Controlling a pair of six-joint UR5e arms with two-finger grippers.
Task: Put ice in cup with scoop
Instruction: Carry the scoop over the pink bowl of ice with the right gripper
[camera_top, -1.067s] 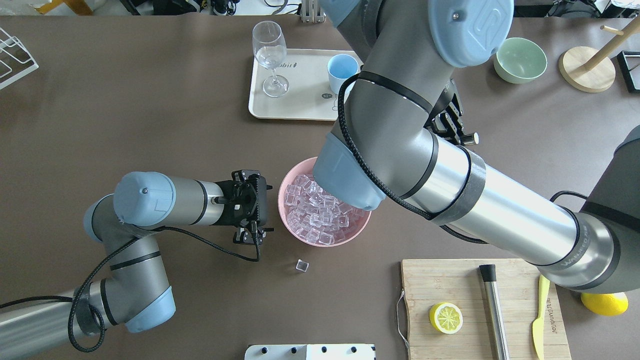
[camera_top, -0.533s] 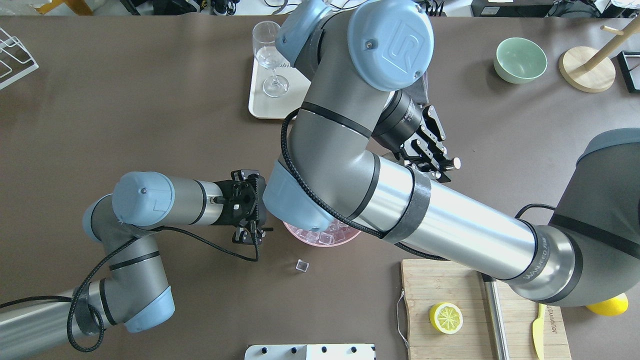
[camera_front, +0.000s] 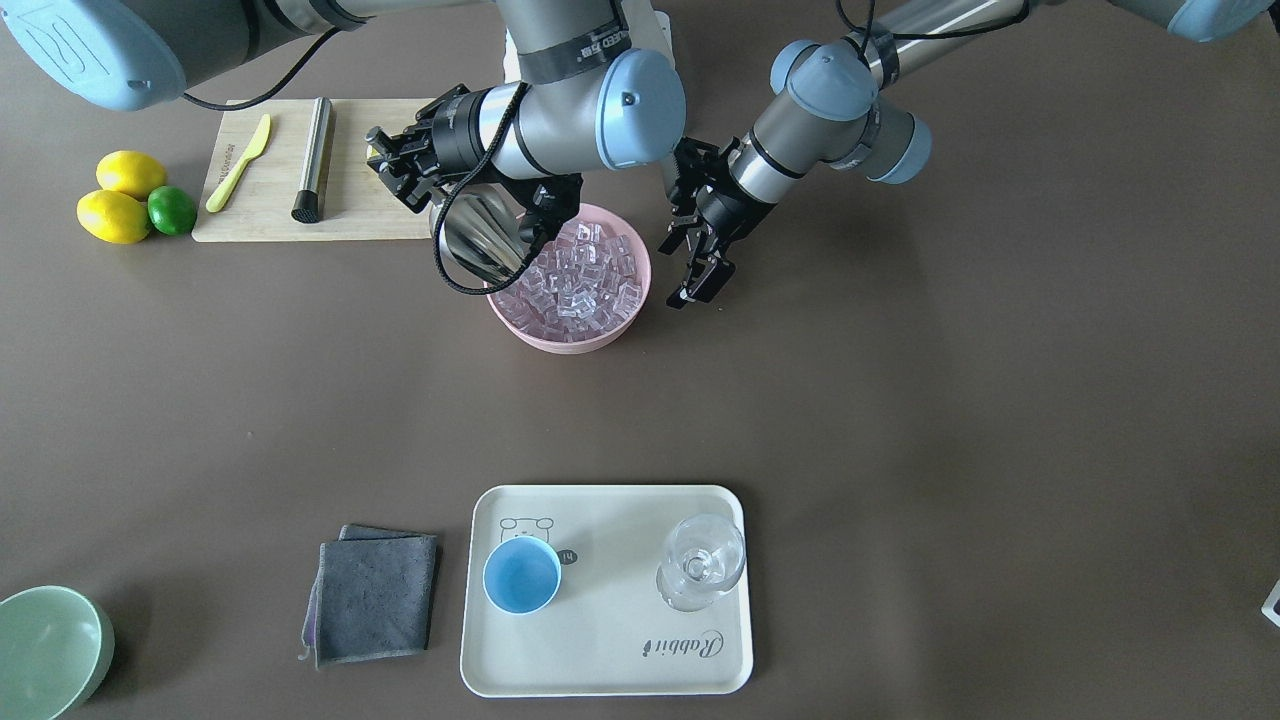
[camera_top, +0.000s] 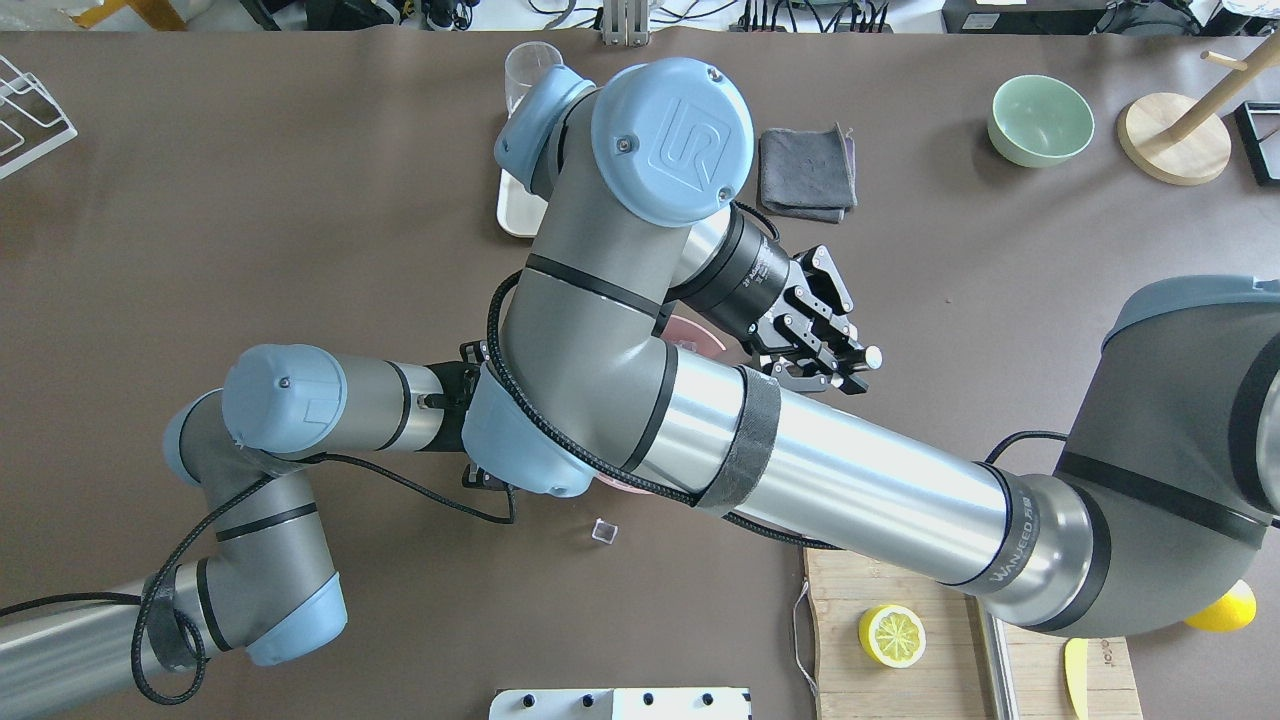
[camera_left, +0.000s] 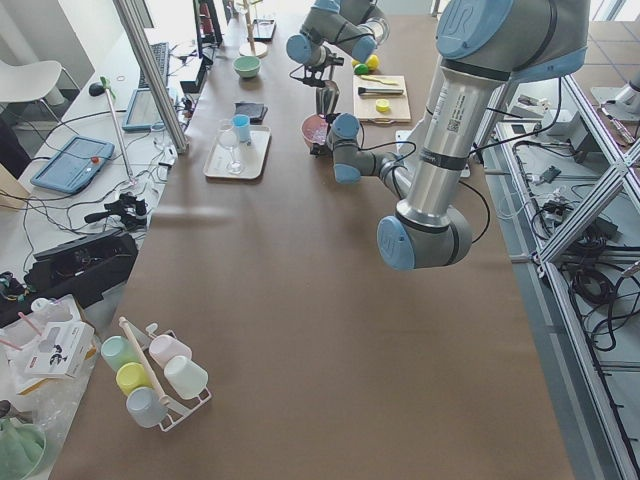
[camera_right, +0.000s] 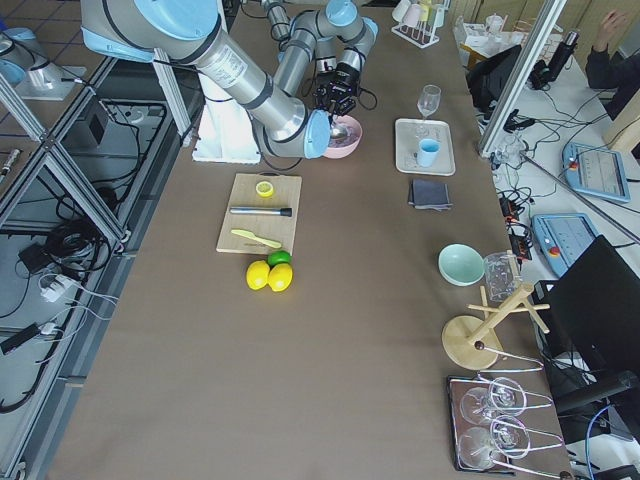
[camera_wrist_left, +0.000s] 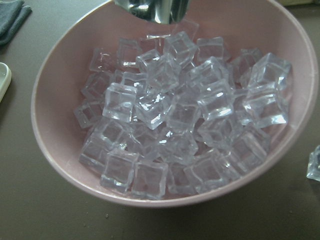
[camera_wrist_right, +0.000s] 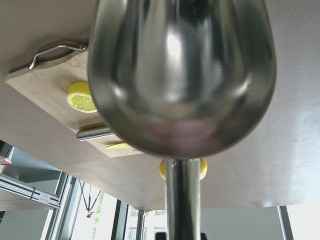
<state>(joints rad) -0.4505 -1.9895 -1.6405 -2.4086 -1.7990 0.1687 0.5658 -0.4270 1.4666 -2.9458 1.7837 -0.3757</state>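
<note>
My right gripper (camera_front: 400, 165) is shut on the handle of the steel scoop (camera_front: 480, 240). Its trough hangs tilted at the rim of the pink bowl (camera_front: 560, 340), which is full of ice (camera_front: 580, 275). The trough fills the right wrist view (camera_wrist_right: 180, 75) and looks empty; its tip shows in the left wrist view (camera_wrist_left: 150, 10) over the ice (camera_wrist_left: 180, 115). My left gripper (camera_front: 685, 268) is open, beside the bowl, apart from it. The light-blue cup (camera_front: 521, 574) stands empty on the cream tray (camera_front: 600, 660). The right arm hides the cup in the overhead view.
A stemmed glass (camera_front: 700, 565) shares the tray. A grey cloth (camera_front: 375, 595) and a green bowl (camera_front: 45, 650) lie beyond it. A cutting board (camera_front: 370, 210) with a steel cylinder (camera_front: 312, 158) and lemons (camera_front: 115, 215) flank the right arm. One loose cube (camera_top: 603, 531) lies by the bowl.
My right arm has swung from near the grey cloth toward the pink bowl, carrying the scoop, and now covers bowl and tray in the overhead view. The left arm has not moved.
</note>
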